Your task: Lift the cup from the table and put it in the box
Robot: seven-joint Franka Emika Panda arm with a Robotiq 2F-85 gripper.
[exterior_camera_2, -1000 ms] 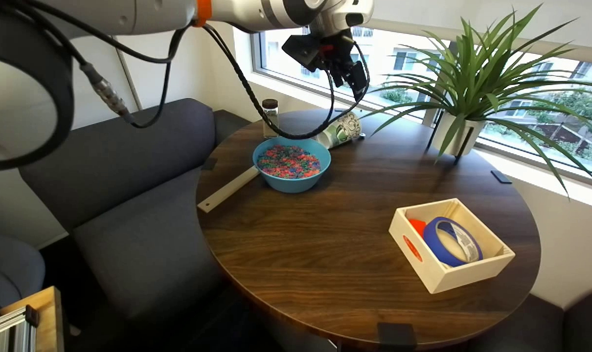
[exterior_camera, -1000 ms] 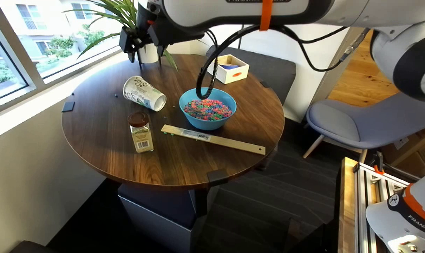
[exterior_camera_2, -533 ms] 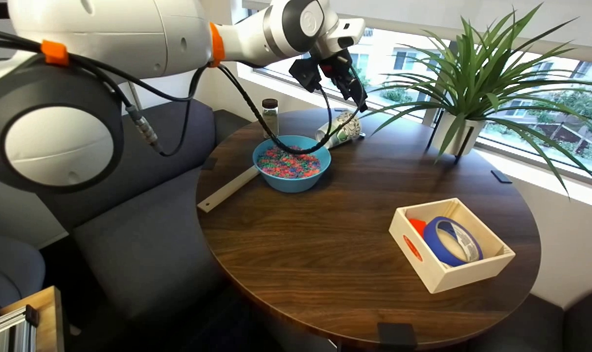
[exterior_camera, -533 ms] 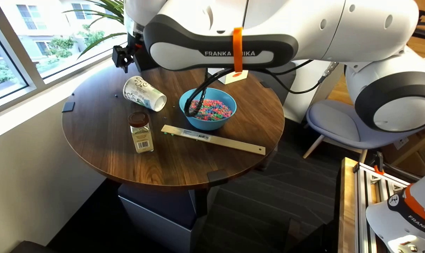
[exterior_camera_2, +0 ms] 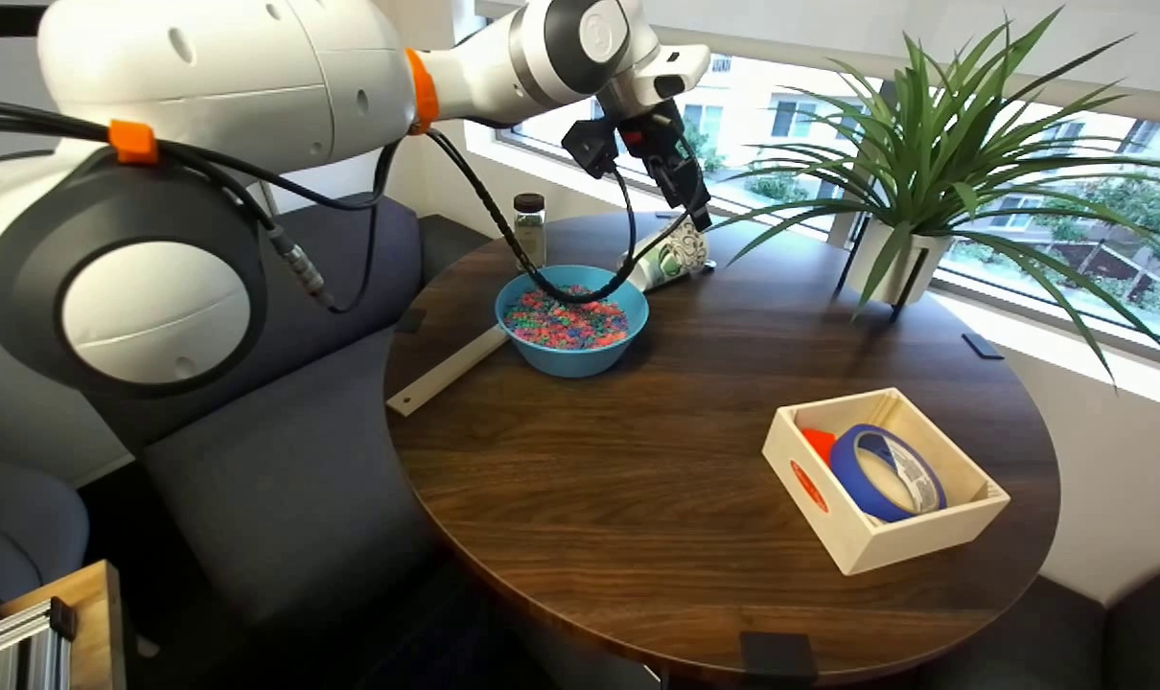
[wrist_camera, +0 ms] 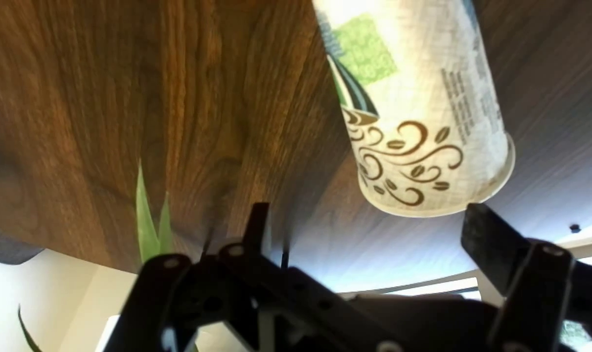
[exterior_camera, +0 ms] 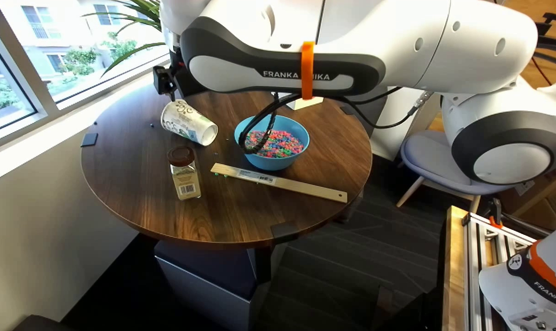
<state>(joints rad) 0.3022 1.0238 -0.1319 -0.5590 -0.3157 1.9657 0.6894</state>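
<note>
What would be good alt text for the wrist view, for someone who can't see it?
A printed white paper cup lies on its side on a dark wood-grain table, its wide end toward the robot's open gripper. Green leaf tips show at lower left.

We see a rounded white arm (exterior_camera: 397, 41) lettered FRANKA, with charcoal panels (exterior_camera: 370, 71), orange straps (exterior_camera: 307, 69), black cables (exterior_camera_2: 582, 298) and a black two-fingered gripper (wrist_camera: 367, 212).
</note>
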